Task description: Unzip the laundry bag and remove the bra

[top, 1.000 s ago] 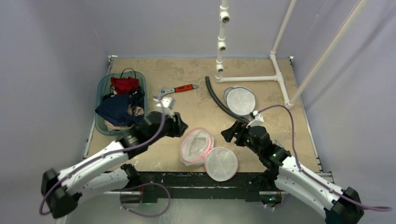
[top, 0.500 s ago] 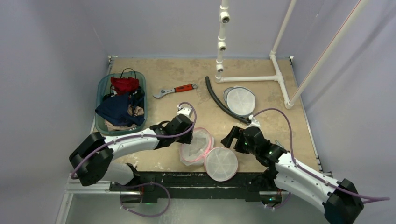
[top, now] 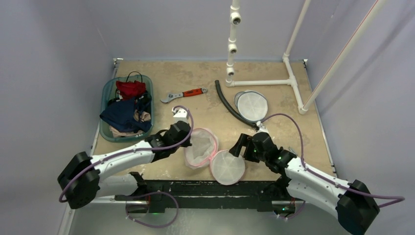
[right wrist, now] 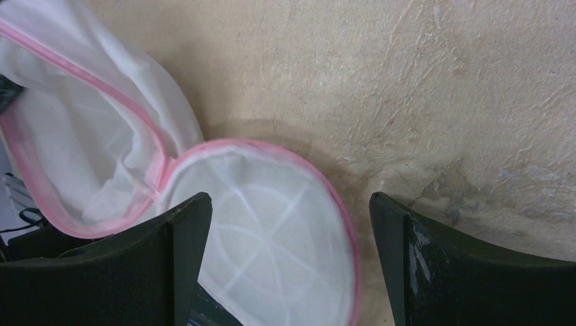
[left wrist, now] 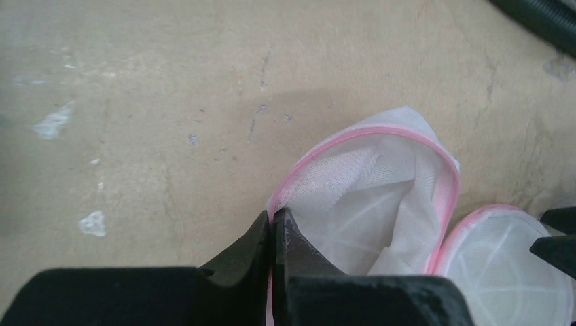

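Pink rim of the laundry bag (left wrist: pixel 370 193) lies pinched between left fingers (left wrist: pixel 302 255).

White mesh laundry bag (top: pixel 203 147), pink-trimmed, unzipped; two halves splayed open

We find laundry bag (top: pixel 200 147) at table (top: pixel 195 73) front, between left claw (top: pixel 189 141) and right claw (top: pixel 238 147); basket (top: pixel 104 93) far left, wrench (top: pixel 183 94) behind.
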Controlling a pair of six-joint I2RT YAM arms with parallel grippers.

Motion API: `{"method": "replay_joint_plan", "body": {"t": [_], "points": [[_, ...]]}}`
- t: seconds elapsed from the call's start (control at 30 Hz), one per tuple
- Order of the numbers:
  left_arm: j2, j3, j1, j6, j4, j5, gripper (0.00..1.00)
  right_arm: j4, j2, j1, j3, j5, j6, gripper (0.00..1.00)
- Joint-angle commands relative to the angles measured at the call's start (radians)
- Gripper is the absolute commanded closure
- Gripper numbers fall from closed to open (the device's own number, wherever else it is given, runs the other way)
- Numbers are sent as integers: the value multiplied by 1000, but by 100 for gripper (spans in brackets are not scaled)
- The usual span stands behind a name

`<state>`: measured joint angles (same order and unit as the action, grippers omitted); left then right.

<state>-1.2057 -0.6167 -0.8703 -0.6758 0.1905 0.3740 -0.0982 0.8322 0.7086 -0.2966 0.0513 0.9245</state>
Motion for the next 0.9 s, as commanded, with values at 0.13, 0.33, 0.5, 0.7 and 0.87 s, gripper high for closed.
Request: {"method": "replay_joint_plan", "body": {"t": [0.13, 0.33, 0.5, 0.7, 0.87], "points": [[163, 92, 10, -174, 78, 229, 100, 118, 78, 25, 22, -48, -28, 15], [183, 111, 9, -223, 90, 244, 100, 194, 175, 70, 16, -95, -44, 29], [222, 73, 9, -198, 97, 206, 100, 157, 157, 78, -43, -30, -54, 96], [290, -226, 8, -55, 222, 166, 100, -113, -12, 78, -426, 204, -226, 100], [254, -404, 8, -28, 287, 76, 100, -221, 19, 78, -627, 248, -306, 100]]}}
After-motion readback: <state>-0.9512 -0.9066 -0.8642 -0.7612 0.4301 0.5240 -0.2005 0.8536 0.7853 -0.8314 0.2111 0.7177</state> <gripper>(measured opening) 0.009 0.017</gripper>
